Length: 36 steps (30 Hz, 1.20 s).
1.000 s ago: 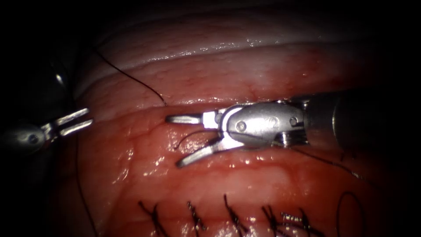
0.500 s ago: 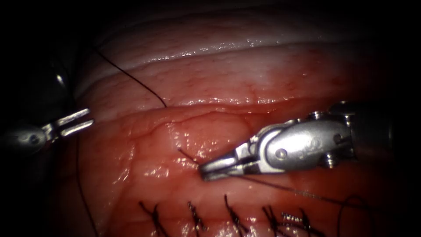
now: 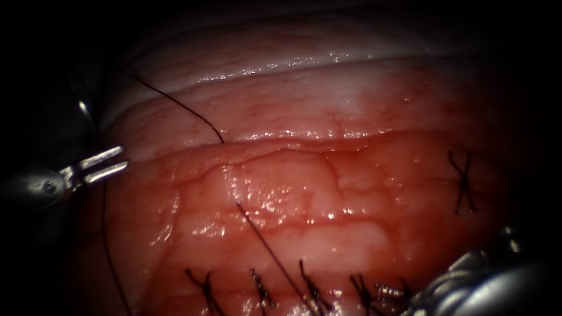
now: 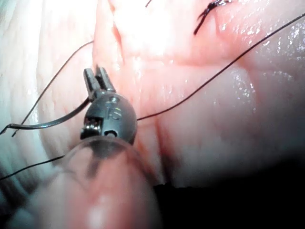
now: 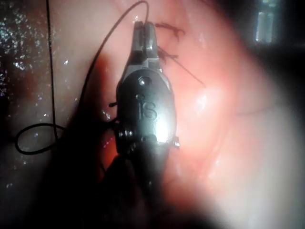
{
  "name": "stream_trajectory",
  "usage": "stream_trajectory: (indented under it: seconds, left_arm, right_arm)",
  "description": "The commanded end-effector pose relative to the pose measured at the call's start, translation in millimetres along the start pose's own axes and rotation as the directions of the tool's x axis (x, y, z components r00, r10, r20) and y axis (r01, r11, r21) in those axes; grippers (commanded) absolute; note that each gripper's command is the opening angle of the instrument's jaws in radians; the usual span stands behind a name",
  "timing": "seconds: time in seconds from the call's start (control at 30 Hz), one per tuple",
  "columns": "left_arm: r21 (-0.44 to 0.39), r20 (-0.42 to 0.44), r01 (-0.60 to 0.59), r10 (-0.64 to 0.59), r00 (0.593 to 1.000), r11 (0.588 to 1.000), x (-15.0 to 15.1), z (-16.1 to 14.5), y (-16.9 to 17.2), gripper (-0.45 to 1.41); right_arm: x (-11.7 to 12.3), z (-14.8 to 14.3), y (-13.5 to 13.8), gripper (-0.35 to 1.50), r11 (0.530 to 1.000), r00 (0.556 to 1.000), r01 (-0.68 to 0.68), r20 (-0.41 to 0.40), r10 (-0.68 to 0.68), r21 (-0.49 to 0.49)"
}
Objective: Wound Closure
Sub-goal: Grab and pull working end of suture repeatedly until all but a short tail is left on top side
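Observation:
My right tool (image 5: 144,29) is shut on the thread (image 3: 269,251). That strand runs taut from a point in the tissue (image 3: 351,175) near the middle down toward the tool's wrist (image 3: 480,287) at the lower right. The left tool (image 3: 105,164) rests at the left edge, its jaws slightly apart and holding nothing. The curved needle (image 4: 47,123) lies free on the pale tissue beside the left tool's wrist, not in the tissue. Another thread (image 3: 181,108) runs from the upper left into the horizontal crease.
Several dark knotted stitches (image 3: 310,289) line the bottom of the endoscope view, and a crossed stitch (image 3: 462,181) sits at the right. A loose thread (image 3: 108,246) hangs down the left side. Red fluid wets the tissue. A thread loop (image 5: 33,138) lies beside the right tool.
The right tool closed on the long thread near the middle, then withdrew to the lower right, drawing that thread straight. The left tool has barely moved.

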Motion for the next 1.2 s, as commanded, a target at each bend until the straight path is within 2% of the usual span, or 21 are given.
stream_trajectory:
  seconds: [0.03,0.13,0.17,0.23,0.27,0.37,0.4,0.43,0.5,0.53,0.73,0.97,1.2]
  left_arm:
    - [-0.001,-0.003,0.000,0.000,1.000,1.000,-0.3,0.8,0.3,-0.45]
    - [-0.004,-0.002,-0.001,0.001,1.000,1.000,-0.2,0.9,0.4,-0.45]
    - [-0.005,0.000,-0.002,0.002,1.000,1.000,-0.2,0.9,0.4,-0.45]
    - [-0.005,0.000,-0.002,0.002,1.000,1.000,-0.2,0.9,0.4,-0.45]
    - [-0.005,0.000,-0.002,0.002,1.000,1.000,-0.2,0.9,0.4,-0.45]
    - [-0.005,0.000,-0.002,0.002,1.000,1.000,-0.2,0.9,0.4,-0.45]
    - [-0.005,-0.001,-0.002,0.002,1.000,1.000,-0.3,0.9,0.4,-0.45]
    - [-0.006,-0.001,-0.002,0.002,1.000,1.000,-0.3,0.8,0.4,-0.45]
    - [-0.007,-0.001,-0.002,0.002,1.000,1.000,-0.3,0.8,0.4,-0.45]
    - [-0.007,-0.001,-0.002,0.002,1.000,1.000,-0.3,0.8,0.4,-0.45]
    - [-0.007,-0.002,-0.002,0.002,1.000,1.000,-0.4,0.9,0.3,-0.45]
    - [-0.006,-0.002,-0.002,0.002,1.000,1.000,-0.4,1.0,0.3,-0.45]
    - [-0.006,-0.002,-0.003,0.003,1.000,1.000,-0.4,0.9,0.3,-0.45]
  right_arm:
    - [0.5,1.1,-0.4,-0.35,1.000,1.000,0.004,-0.010,-0.004,0.006]
    - [1.1,1.4,-0.6,-0.35,1.000,1.000,0.006,-0.013,-0.006,0.007]
    - [1.1,1.4,-0.3,-0.25,1.000,1.000,0.009,-0.015,-0.009,-0.004]
    - [0.3,1.1,1.5,1.03,0.995,1.000,-0.014,0.000,0.014,-0.094]
    - [-0.3,0.9,2.4,1.20,0.991,0.999,-0.024,0.019,0.027,-0.131]
    - [-2.2,0.5,4.5,1.41,0.982,0.998,-0.043,0.036,0.050,-0.185]
    - [-2.8,0.4,5.1,1.45,0.977,0.998,-0.037,0.041,0.046,-0.210]
    - [-4.5,0.3,6.1,1.48,0.968,0.997,-0.027,0.062,0.044,-0.248]
    - [-6.0,0.3,6.6,1.48,0.965,0.996,-0.023,0.077,0.044,-0.262]
    - [-7.5,0.3,7.2,1.48,0.962,0.995,-0.024,0.090,0.050,-0.273]
    - [-11.5,0.7,8.7,1.48,0.953,0.990,-0.014,0.129,0.056,-0.302]
    - [-15.6,4.1,9.3,1.46,0.946,0.986,0.010,0.160,0.045,-0.324]
    - [-18.4,6.6,9.5,1.45,0.946,0.982,0.014,0.181,0.048,-0.324]
